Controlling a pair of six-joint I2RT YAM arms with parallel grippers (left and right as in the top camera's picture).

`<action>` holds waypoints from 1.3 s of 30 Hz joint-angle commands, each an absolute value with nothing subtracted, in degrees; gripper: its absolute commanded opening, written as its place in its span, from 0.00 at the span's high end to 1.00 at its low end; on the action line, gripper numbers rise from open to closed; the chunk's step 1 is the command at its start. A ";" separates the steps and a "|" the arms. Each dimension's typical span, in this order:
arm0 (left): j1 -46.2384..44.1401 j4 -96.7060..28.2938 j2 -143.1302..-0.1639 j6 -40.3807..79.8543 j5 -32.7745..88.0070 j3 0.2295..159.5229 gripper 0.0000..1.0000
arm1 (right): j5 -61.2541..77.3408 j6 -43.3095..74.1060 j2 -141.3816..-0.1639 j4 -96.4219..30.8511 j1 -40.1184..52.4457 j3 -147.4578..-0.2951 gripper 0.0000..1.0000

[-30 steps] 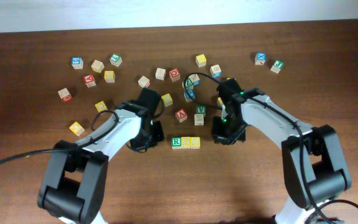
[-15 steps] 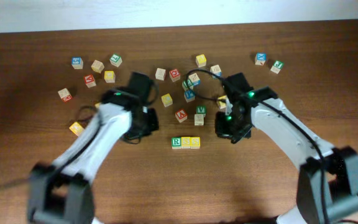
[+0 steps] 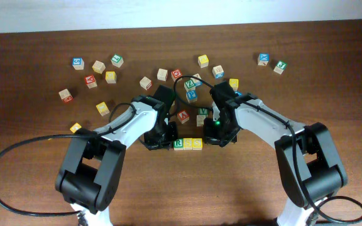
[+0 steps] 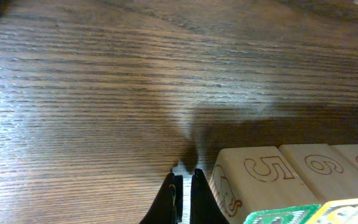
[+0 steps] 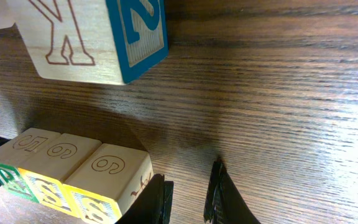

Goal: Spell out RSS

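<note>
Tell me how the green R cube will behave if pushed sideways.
The R cube looks like solid wood with flat faces, so it should slide rather than roll. It sits flush against the neighbouring yellow cube, so a push that way would probably shift that one too. Resting flat on the table, it seems unlikely to tip.

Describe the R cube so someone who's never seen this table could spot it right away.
Near the middle of the wooden table, on the robot's side, three cubes sit touching in a short row. The R cube is the end one beside the left gripper. It alone has a green top; the middle cube and far-end cube are yellow.
</note>
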State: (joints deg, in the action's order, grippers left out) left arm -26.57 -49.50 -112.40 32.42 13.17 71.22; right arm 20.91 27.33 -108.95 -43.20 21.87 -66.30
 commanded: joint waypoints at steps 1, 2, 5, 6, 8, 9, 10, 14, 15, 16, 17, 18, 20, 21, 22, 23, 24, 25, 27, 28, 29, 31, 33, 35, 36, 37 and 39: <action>-26.89 -49.28 -112.92 32.71 14.24 71.00 1.00 | 21.52 27.97 -109.95 -43.00 22.17 -65.80 0.86; -26.89 -49.28 -112.92 32.71 14.44 71.00 1.00 | 21.47 27.97 -110.19 -43.00 22.50 -65.78 0.86; -26.89 -49.21 -112.92 32.71 16.73 71.00 1.00 | 21.43 29.02 -110.54 -42.37 23.64 -65.78 0.85; -26.89 -49.08 -112.92 32.71 16.75 71.00 1.00 | 21.45 29.04 -110.65 -42.24 23.68 -65.78 0.85; -26.89 -49.08 -112.92 32.71 16.80 71.00 1.00 | 21.50 29.04 -110.65 -42.19 23.66 -65.78 0.85; -26.89 -49.08 -112.92 32.71 16.80 71.00 1.00 | 21.50 29.04 -110.65 -42.17 23.66 -65.78 0.85; -26.89 -49.08 -112.92 32.71 16.80 71.00 1.00 | 21.50 29.06 -110.65 -42.15 23.68 -65.78 0.86; -26.89 -49.08 -112.92 32.73 16.82 71.00 1.00 | 22.50 29.04 -110.65 -41.50 23.66 -65.78 0.86; -26.89 -49.10 -112.92 32.71 17.23 71.00 1.00 | 22.52 29.04 -110.65 -41.12 23.66 -65.78 0.86; -26.89 -49.10 -112.92 32.73 17.47 71.00 1.00 | 22.55 29.06 -110.65 -41.08 23.66 -65.78 0.86; -26.89 -49.08 -112.92 32.71 17.67 71.00 1.00 | 22.55 29.04 -110.65 -41.08 23.66 -65.78 0.85; -26.89 -49.08 -112.92 32.71 17.72 71.00 1.00 | 22.55 29.04 -110.65 -41.08 23.66 -65.78 0.85; -26.89 -49.06 -112.92 32.71 17.63 71.00 1.00 | 22.50 29.04 -110.65 -41.15 23.66 -65.78 0.85; -26.89 -48.99 -112.92 32.71 17.63 71.00 1.00 | 22.50 29.04 -110.65 -41.15 23.66 -65.78 0.85; -26.89 -48.86 -112.92 32.69 17.58 71.00 1.00 | 22.50 29.04 -110.65 -41.32 23.66 -65.78 0.86; -26.89 -48.84 -112.92 32.69 17.15 71.00 1.00 | 22.46 29.04 -110.65 -41.56 23.66 -65.78 0.86; -26.87 -48.88 -112.92 32.69 16.27 71.00 1.00 | 22.26 29.04 -110.65 -41.74 23.66 -65.78 0.86; -26.85 -48.88 -112.92 32.71 15.99 71.00 1.00 | 22.06 29.06 -110.65 -41.74 23.62 -65.78 0.85; -26.85 -48.90 -112.92 32.71 15.16 71.02 1.00 | 21.78 29.04 -110.65 -41.71 23.44 -65.80 0.82; -26.85 -48.90 -112.92 32.71 15.16 71.02 1.00 | 21.65 29.04 -110.63 -41.74 23.22 -65.80 0.81; -26.85 -49.08 -112.92 32.75 15.00 71.02 1.00 | 21.58 29.02 -110.63 -41.78 23.05 -65.80 0.81; -26.85 -49.67 -112.92 32.73 14.63 71.02 1.00 | 21.65 29.02 -110.63 -41.78 22.41 -65.80 0.80; -26.83 -50.48 -112.92 32.73 12.25 71.02 0.98 | 21.19 29.02 -110.65 -42.24 22.33 -65.80 0.80; -26.83 -50.43 -112.92 32.73 11.00 71.05 0.98 | 20.08 29.02 -110.63 -43.22 22.33 -65.80 0.80; -26.76 -50.59 -112.90 32.73 10.41 71.09 0.99 | 19.84 29.04 -110.63 -43.48 22.31 -65.80 0.80; -26.50 -51.13 -112.90 32.73 9.61 71.37 1.00 | 19.09 29.04 -110.63 -44.16 22.31 -65.95 0.80; -25.39 -53.58 -112.79 32.73 7.42 73.21 1.00 | 15.73 29.04 -110.63 -46.54 22.11 -67.35 0.80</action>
